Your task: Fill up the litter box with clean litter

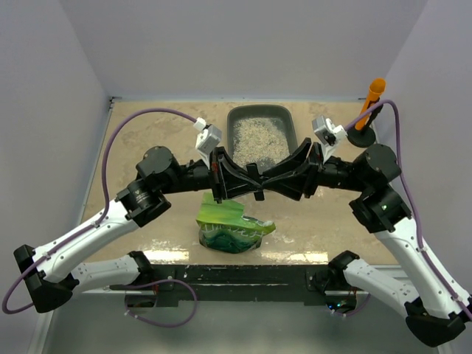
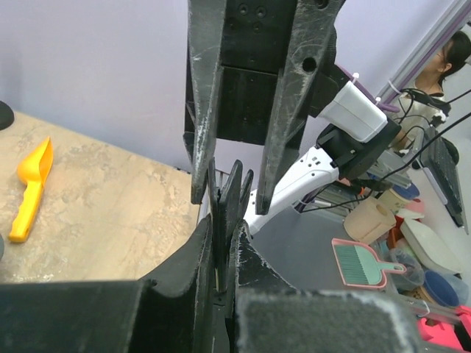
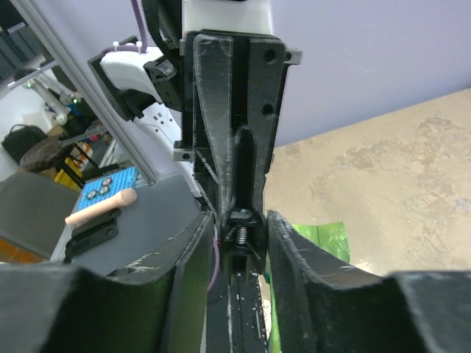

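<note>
The dark grey litter box point(image 1: 237, 116) stands at the back middle with pale clean litter point(image 1: 258, 137) covering its floor. Both arms meet in mid-air above the green bag point(image 1: 230, 228), whose top also shows in the right wrist view point(image 3: 324, 239). My left gripper point(image 1: 254, 186) point(image 2: 221, 243) is shut on a small black spring clip point(image 2: 229, 193) point(image 3: 243, 234). My right gripper point(image 1: 267, 181) point(image 3: 237, 219) faces it head-on, its fingers point(image 2: 204, 110) standing on either side of the clip with a narrow gap still showing.
An orange scoop point(image 1: 372, 96) point(image 2: 31, 187) sits at the back right by a black round base point(image 1: 361, 137). White walls close in the table on three sides. Purple cables point(image 1: 147, 112) loop over both arms.
</note>
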Tool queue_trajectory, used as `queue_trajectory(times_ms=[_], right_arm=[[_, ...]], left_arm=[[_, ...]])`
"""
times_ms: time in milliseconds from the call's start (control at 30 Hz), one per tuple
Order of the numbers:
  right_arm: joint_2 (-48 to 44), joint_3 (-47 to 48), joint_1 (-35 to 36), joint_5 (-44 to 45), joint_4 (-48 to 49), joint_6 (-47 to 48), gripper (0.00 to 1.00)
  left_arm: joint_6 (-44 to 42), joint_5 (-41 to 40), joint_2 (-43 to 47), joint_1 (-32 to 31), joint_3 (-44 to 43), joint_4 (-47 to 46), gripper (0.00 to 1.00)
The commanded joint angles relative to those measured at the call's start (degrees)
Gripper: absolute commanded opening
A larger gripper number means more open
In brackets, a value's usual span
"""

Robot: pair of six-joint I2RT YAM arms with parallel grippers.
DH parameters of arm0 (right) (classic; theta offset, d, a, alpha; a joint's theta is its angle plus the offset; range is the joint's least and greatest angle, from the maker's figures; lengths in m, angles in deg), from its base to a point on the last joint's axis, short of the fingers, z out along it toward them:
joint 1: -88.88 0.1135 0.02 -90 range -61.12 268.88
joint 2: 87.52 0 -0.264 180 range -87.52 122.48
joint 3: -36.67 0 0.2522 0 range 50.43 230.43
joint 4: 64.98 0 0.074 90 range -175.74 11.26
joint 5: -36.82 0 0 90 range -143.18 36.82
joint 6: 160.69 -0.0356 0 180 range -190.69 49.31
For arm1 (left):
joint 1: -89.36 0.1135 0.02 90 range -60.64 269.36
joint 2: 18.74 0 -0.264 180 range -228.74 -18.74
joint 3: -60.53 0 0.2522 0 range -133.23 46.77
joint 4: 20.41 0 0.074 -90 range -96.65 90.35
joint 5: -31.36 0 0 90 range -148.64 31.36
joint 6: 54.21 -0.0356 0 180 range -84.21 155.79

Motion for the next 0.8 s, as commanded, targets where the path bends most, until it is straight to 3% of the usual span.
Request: queue_trajectory(times_ms=[0,33,100,200,233,300,333,400,767], right_arm=[[-1.03,-0.38,0.20,-1.81,2.11,-0.29,0.33],[-0.94,-0.72,0.20,-2.33,2.11,-0.20,0.28],[-0.85,-1.08,0.20,-2.43,1.93,-0.37,0.02],[-1.38,-1.25,0.29,-1.29,1.49,-0.11,0.00],[-1.73,-1.34,0.20,-0.50,1.49,-0.20,0.00],[-2.52,-1.17,0.29,1.35,1.49,-0.20,0.00],[-2.70,-0.47,0.20,1.87,0.88,0.24,0.00],[-2.08,0.93,0.20,3.19,-2.98,2.51,0.00],[0.64,7.09,0.20,5.92,-15.89,10.61,0.00]], left_arm=[[-2.14,-2.01,0.49,0.25,-3.68,1.09,0.00],[-2.32,-2.18,0.49,0.33,-3.85,1.18,0.00],[-2.67,-2.45,0.84,0.42,-4.38,1.79,0.01],[-3.20,-2.54,1.28,0.51,-4.91,2.15,0.13],[-3.46,-2.54,1.45,0.60,-4.91,2.23,0.36],[-5.12,-2.36,2.24,0.51,-5.43,4.07,0.60],[-6.09,-2.28,2.51,0.60,-5.87,5.39,0.83],[-9.78,-2.45,3.56,0.60,-7.45,11.79,1.00],[-29.11,-15.36,8.14,0.51,-4.30,39.22,1.00]])
